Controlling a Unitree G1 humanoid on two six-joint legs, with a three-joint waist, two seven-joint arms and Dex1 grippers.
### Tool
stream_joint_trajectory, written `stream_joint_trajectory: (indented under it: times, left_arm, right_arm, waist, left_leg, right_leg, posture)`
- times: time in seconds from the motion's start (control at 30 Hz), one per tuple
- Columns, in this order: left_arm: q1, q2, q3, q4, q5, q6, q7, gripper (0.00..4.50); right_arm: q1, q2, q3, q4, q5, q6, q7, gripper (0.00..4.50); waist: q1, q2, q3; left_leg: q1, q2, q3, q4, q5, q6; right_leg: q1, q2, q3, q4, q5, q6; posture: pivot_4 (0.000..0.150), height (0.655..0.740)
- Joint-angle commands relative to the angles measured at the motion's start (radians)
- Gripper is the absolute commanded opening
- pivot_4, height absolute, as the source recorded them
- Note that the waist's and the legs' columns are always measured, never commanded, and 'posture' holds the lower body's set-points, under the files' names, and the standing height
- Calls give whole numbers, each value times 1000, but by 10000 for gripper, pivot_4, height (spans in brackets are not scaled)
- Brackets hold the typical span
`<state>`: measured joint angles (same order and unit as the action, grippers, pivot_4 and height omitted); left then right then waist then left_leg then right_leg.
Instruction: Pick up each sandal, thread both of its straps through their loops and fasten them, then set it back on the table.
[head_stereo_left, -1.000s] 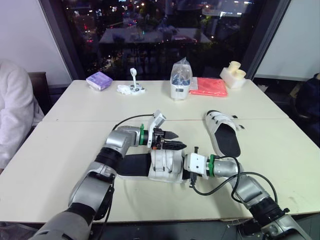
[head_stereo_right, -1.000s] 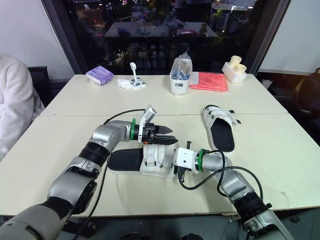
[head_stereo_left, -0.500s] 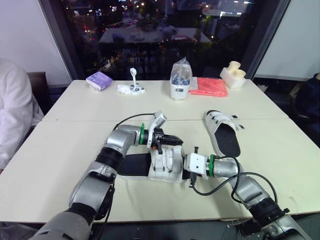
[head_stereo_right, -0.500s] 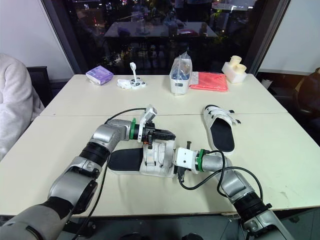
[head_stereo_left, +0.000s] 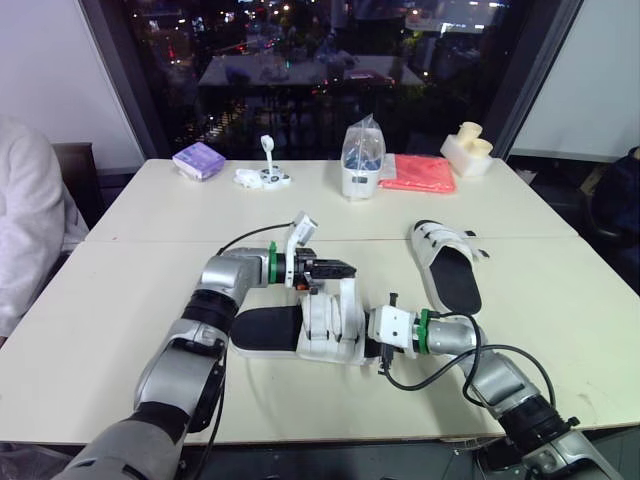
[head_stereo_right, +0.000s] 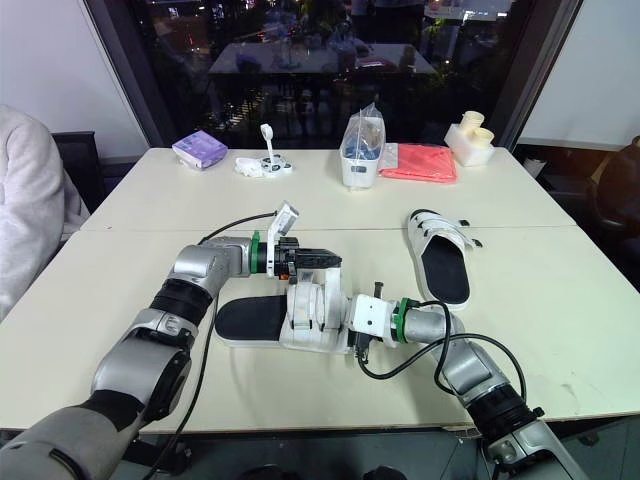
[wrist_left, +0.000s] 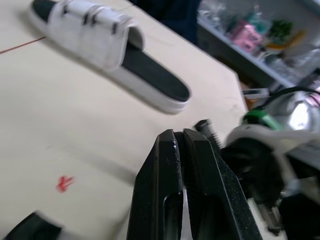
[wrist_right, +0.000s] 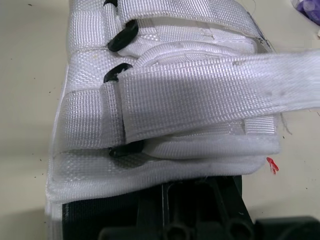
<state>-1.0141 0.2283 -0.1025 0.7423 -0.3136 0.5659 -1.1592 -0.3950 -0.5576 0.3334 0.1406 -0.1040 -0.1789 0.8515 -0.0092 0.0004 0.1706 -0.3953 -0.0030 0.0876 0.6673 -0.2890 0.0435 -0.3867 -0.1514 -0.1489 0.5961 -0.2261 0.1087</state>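
A white sandal (head_stereo_left: 325, 330) with a black insole lies near the table's front, in the middle. My left gripper (head_stereo_left: 345, 268) hovers just above its upper, shut on the free end of a white strap (head_stereo_left: 347, 290) that rises taut from the sandal. In the right wrist view that strap (wrist_right: 225, 95) stretches sideways past the black loops (wrist_right: 125, 35). My right gripper (head_stereo_left: 372, 340) is shut on nothing at the sandal's right end, its fingers (wrist_right: 200, 200) tucked under the white upper. A second sandal (head_stereo_left: 447, 268) lies to the right, straps open; it is also in the left wrist view (wrist_left: 115, 50).
Along the far edge stand a purple pack (head_stereo_left: 198, 160), a small white item (head_stereo_left: 265, 175), a clear bag on a white box (head_stereo_left: 361, 160), a red cloth (head_stereo_left: 417, 172) and cream cups (head_stereo_left: 466, 148). A person's white sleeve (head_stereo_left: 25, 230) is at the left.
My left gripper went from open to shut on the strap and drew back to the left, lifting the strap. The sandal slid slightly left. The right arm stayed put.
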Motion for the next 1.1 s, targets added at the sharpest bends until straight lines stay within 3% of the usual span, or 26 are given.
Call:
stream_joint_trajectory:
  times: [0.03, 0.3, 0.4, 0.57, 0.83, 1.1]
  left_arm:
    - [-19, 11, 22, -2, 28, -82, 37, 181]
    - [-1, 16, -72, 48, 145, -189, 31, 181]
    - [8, 27, -139, 56, 212, -268, 6, 9880]
    - [-4, 28, -220, 109, 341, -460, 46, 34113]
    - [-55, 16, -235, 237, 454, -566, 201, 34113]
    - [-75, 27, -102, 202, 346, -563, 161, 34113]
  right_arm:
    - [55, -16, 47, 77, -63, 66, 19, 0]
    - [59, -19, 46, 73, -64, 66, 18, 0]
    - [54, -17, 47, 77, -65, 66, 18, 0]
    - [52, -16, 49, 78, -66, 65, 19, 0]
    - [58, -14, 50, 73, -67, 68, 15, 0]
    - [65, -7, 42, 67, -54, 73, 9, 0]
  waist:
    - [0, 0, 0]
    - [0, 0, 0]
    - [0, 0, 0]
    - [1, 0, -1]
    - [1, -1, -1]
    - [0, -1, -1]
  left_leg:
    - [0, 0, 0, 0, 0, 0]
    - [0, 0, 0, 0, 0, 1]
    - [0, 0, 0, 0, -1, 1]
    - [0, 0, 0, 0, -1, 2]
    - [0, 0, 0, -1, -2, 2]
    - [-2, 0, 0, -1, 0, 5]
  right_leg:
    - [0, 0, 0, 0, 0, 0]
    - [0, 0, 0, 0, 0, 0]
    - [0, 0, 0, 0, 0, 0]
    - [0, 0, 0, 0, 0, 0]
    - [0, -1, 0, 0, 0, 0]
    - [-3, -1, 0, 0, 0, 0]
  posture:
    - [1500, 7400]
    - [1500, 7400]
    - [1500, 7400]
    - [1500, 7400]
    - [1500, 7400]
    - [1500, 7400]
